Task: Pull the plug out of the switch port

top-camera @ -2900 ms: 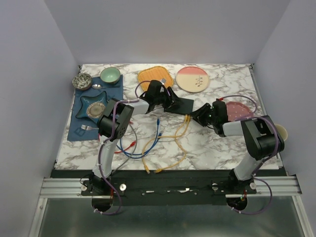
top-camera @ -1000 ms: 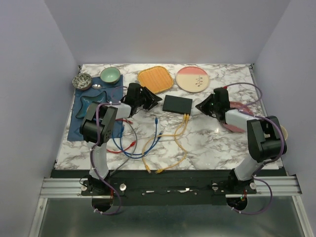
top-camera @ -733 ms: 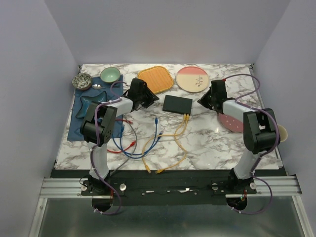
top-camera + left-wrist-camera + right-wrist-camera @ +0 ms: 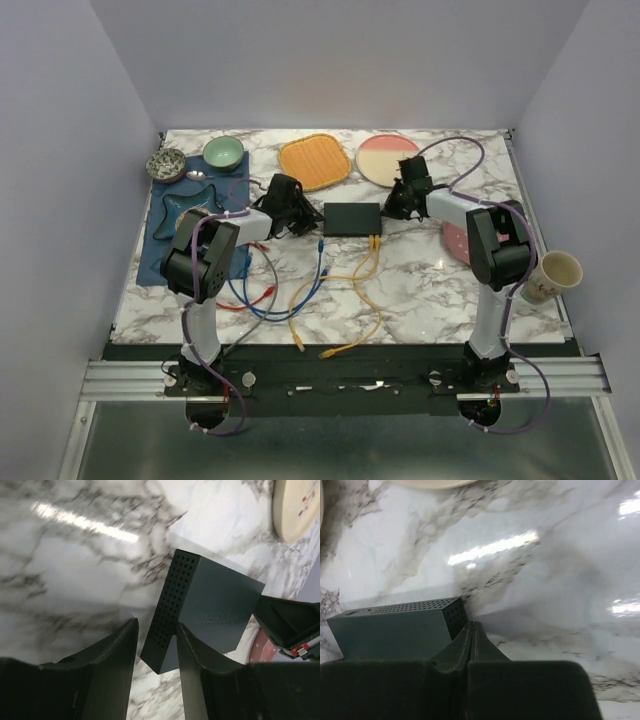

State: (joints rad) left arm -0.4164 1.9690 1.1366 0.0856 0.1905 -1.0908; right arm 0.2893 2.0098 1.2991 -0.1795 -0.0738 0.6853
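Marbled white-and-grey tabletop (image 4: 430,290), walled in pale lilac: nearest the arms' bases lay a loose tangle of yellow, blue, red and grey network cables (image 4: 300,295). A cream paper cup (image 4: 557,271) stood at the right edge beside the right arm's elbow.

Farther in, the flat, matte dark grey rectangular switch (image 4: 355,216) sat near mid-table. A yellow plug (image 4: 375,238) met the right end of its near edge, and a blue plug (image 4: 318,243) lay free just short of the left end.

The left gripper (image 4: 292,208) stood just left of the switch. In its wrist view the fingers (image 4: 117,650) were narrowly apart and gripped nothing, with the box's perforated corner just beyond the gap. The right gripper (image 4: 402,200) hung at the switch's right end, its fingers (image 4: 450,655) pressed together on nothing. Their tip was just beside the perforated end wall; contact could not be told.

To the left, a dark blue placemat (image 4: 150,240) carried a star-shaped blue dish (image 4: 190,210). A red-pink plate (image 4: 455,240) showed under the right arm.

Along the back stood a speckled bowl (image 4: 166,165), a teal bowl (image 4: 223,152), an orange square plate (image 4: 315,160) and a cream-and-pink round plate (image 4: 385,160).
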